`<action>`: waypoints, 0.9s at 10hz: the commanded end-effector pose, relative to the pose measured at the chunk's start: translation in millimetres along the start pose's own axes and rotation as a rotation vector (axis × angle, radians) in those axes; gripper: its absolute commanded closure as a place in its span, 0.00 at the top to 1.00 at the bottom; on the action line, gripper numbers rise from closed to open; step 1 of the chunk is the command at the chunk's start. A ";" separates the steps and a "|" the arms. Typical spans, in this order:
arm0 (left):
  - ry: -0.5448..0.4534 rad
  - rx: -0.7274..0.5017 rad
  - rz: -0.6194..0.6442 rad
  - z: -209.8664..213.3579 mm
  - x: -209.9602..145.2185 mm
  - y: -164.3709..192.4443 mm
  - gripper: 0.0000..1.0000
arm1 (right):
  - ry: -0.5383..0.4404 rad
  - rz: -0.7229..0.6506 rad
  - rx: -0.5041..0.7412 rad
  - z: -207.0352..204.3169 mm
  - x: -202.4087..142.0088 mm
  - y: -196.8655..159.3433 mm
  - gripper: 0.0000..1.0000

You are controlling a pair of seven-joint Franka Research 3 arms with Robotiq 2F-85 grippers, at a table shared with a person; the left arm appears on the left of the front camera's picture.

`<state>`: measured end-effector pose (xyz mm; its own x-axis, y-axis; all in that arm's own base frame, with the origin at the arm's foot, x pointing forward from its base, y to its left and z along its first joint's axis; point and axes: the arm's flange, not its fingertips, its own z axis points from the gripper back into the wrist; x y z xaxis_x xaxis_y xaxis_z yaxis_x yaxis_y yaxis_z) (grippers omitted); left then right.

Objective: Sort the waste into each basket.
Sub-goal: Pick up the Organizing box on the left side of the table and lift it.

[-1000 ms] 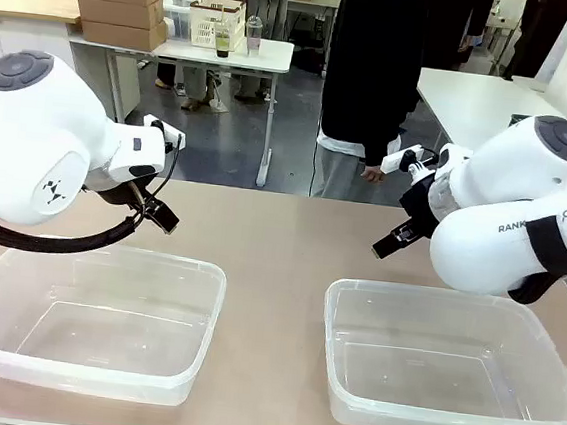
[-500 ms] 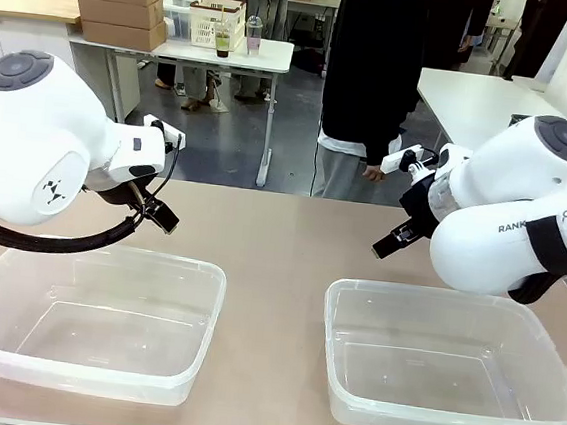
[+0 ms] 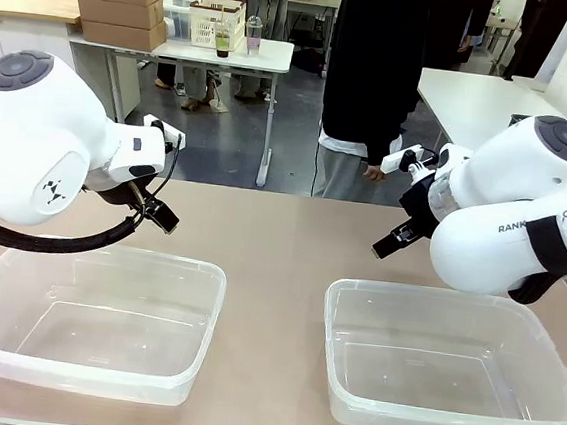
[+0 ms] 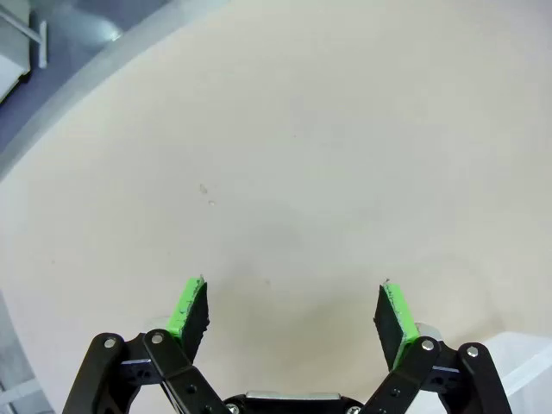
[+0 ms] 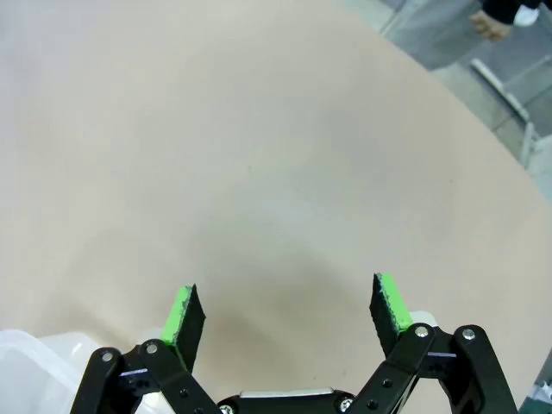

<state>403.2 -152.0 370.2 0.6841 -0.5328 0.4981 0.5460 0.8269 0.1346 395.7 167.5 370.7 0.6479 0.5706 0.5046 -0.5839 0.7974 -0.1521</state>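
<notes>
As two clear plastic tubs sit side by side on the near half of the beige counter [image 3: 281, 237], both white arms hang above its far half, each with its fingers spread wide. The left end effector [image 3: 163, 218] hovers just beyond the far rim of the left tub [image 3: 109, 250], over that rim's right-hand stretch, its fingers angled down toward the middle of the counter. In the left wrist view its green pads [image 4: 191, 304] stand well apart over bare counter surface, with a pale corner of clear plastic at the lower right edge. The right end effector [image 3: 388, 245] hovers just beyond the far left corner of the right tub [image 3: 437, 292], likewise spread and gripping nothing. In the right wrist view its pads [image 5: 181, 312] frame bare counter, and a rounded corner of clear plastic shows at the lower left. Neither end effector touches a tub. A person [image 3: 372, 70] in a dark top stands at the far side of the counter, one hand [image 3: 373, 173] hanging near its edge.
</notes>
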 end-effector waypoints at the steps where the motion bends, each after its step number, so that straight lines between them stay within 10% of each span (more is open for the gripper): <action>1: 0.000 0.000 0.000 0.1 0.0 0.0 1.00 | 0.000 0.000 0.000 0.1 0.0 -0.1 1.00; 6: 0.000 0.000 0.000 0.0 0.0 0.0 1.00 | 0.000 0.000 0.000 0.0 0.0 0.0 1.00; 9: 0.198 0.075 0.226 111.4 34.7 -17.7 1.00 | 0.014 -0.240 0.063 127.7 5.2 -9.8 1.00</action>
<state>390.2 -145.7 429.8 0.8005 -0.4272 0.4203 0.4100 0.9019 0.1359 378.1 149.2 435.9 0.7242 0.4513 0.5214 -0.4953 0.8665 -0.0619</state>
